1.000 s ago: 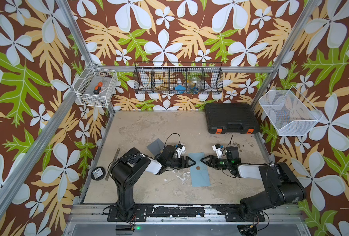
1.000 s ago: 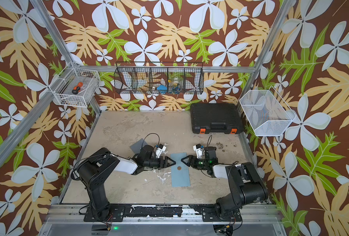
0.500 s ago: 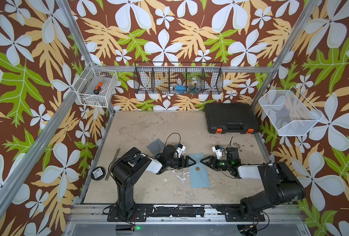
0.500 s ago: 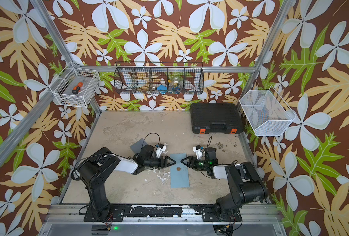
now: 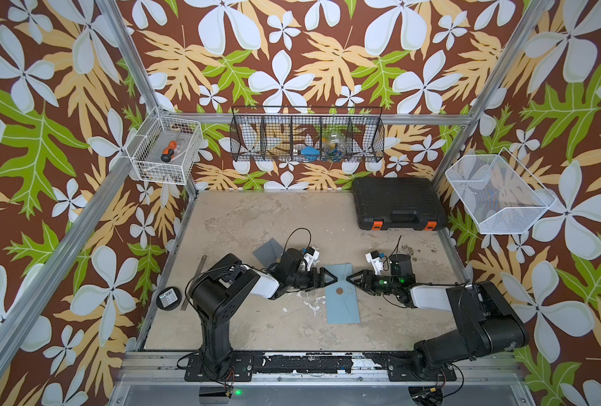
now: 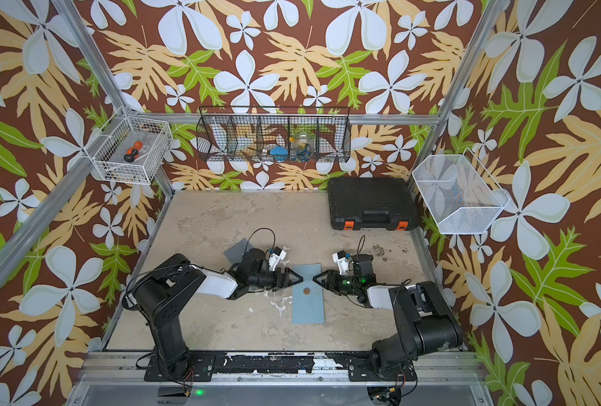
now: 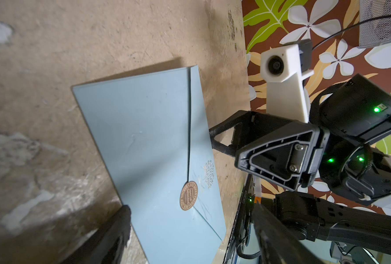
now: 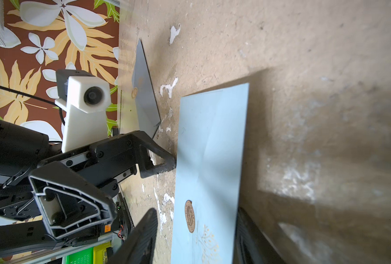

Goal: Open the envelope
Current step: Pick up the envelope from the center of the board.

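Two hands flank the pale blue envelope (image 5: 341,298), which lies flat on the surface (image 5: 256,218) toward the near middle. Its round brown seal (image 5: 339,290) faces up, unbroken.

The left hand (image 5: 328,276) sits at the envelope's left edge with its jaws wide apart, holding nothing. The right hand (image 5: 353,278) sits at the right edge, rolled so one jaw stands over the other. Its jaws are apart, and the lower finger (image 7: 219,137) touches the paper's edge at surface level. I cannot tell whether that edge lies between the jaws.

The likeliest failure, I judge, is that the thin paper slides left instead of riding up onto the lower finger, so the jaws meet on nothing. A pinch could also catch the whole envelope rather than the flap (image 7: 201,137). Since the seal holds the flap down, a pull may lift or crease everything, or tear the paper.

Against a second ago, the envelope has shifted slightly left and toward the front, and both arms have barely moved. The right hand's jaws have narrowed.
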Available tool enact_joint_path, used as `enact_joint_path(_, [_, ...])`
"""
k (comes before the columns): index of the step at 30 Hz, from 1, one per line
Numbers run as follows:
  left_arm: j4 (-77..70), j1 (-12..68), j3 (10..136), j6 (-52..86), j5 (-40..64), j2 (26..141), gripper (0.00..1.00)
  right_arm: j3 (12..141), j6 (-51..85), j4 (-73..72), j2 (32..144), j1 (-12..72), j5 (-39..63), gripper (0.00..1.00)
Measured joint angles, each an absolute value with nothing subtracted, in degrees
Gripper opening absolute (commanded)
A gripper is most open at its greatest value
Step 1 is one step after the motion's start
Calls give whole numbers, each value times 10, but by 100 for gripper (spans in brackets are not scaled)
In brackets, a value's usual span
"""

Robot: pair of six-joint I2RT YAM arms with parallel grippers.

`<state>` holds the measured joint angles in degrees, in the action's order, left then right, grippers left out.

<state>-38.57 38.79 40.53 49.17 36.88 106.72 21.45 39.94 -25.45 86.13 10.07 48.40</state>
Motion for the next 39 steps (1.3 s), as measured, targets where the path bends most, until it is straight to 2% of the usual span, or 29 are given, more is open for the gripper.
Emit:
enact_joint_path(6, [-378,388,410,491,365,1063,85,210,417,-285,872,101,496,45])
enact_joint_path(14, [-373,388,419,489,363,1062,85,210,433,-322,900,101,517,44])
enact_joint_path(18, [-369,388,420,489,362,1062,86,210,435,-332,906,101,524,40])
enact_joint_path(28, [-371,388,416,490,362,1063,86,212,445,-353,928,102,532,40])
enact_joint_path(32, [-378,388,415,492,363,1067,86,218,445,-359,941,107,536,36])
enact_joint_path(35, [-389,388,411,492,363,1069,86,220,445,-361,950,111,535,30])
enact_joint_path(39, [-398,388,406,492,363,1069,86,224,444,-359,954,114,534,10])
